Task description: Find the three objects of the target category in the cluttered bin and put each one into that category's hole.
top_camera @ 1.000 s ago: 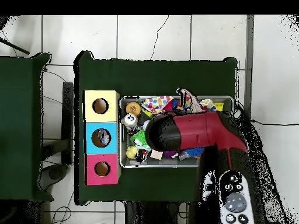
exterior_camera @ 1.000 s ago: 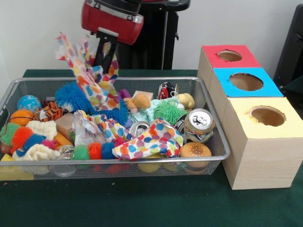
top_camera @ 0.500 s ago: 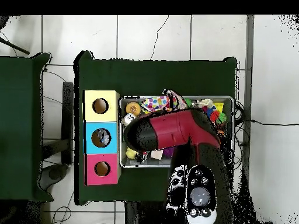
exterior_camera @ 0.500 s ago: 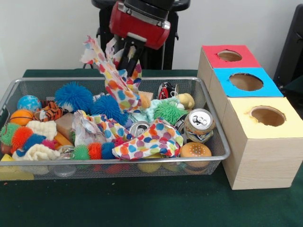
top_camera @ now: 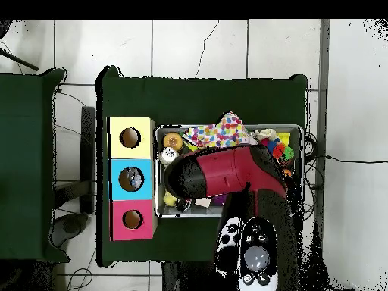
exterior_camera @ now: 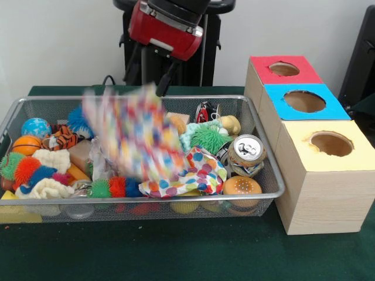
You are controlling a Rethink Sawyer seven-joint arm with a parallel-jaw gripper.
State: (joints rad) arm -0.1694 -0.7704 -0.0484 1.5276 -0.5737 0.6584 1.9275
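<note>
A wire mesh bin [exterior_camera: 265, 198] holds a heap of toys, cans and cloths. A polka-dot cloth [exterior_camera: 132, 137] is a blur in mid-air over the bin's middle, hanging free just below my gripper [exterior_camera: 153, 81]. The gripper stands open above the bin's back rim, apart from the cloth. A second polka-dot cloth [exterior_camera: 190, 172] lies at the bin's front. Three hole boxes stand beside the bin: red [exterior_camera: 284, 69], blue [exterior_camera: 304, 100] and yellow [exterior_camera: 331, 143]. In the overhead view my arm [top_camera: 227, 173] covers the gripper, and the cloth [top_camera: 220, 135] shows spread out.
A drink can [exterior_camera: 246, 153] and a burger toy [exterior_camera: 241, 187] sit at the bin's right end near the yellow box. A green spiky ball [exterior_camera: 208, 137], a tiger toy [exterior_camera: 61, 139], a basketball [exterior_camera: 26, 144] and fuzzy worms fill the rest.
The gripper carried the polka-dot cloth to the right, then let it go. The cloth now drops back toward the bin while the gripper stays high.
</note>
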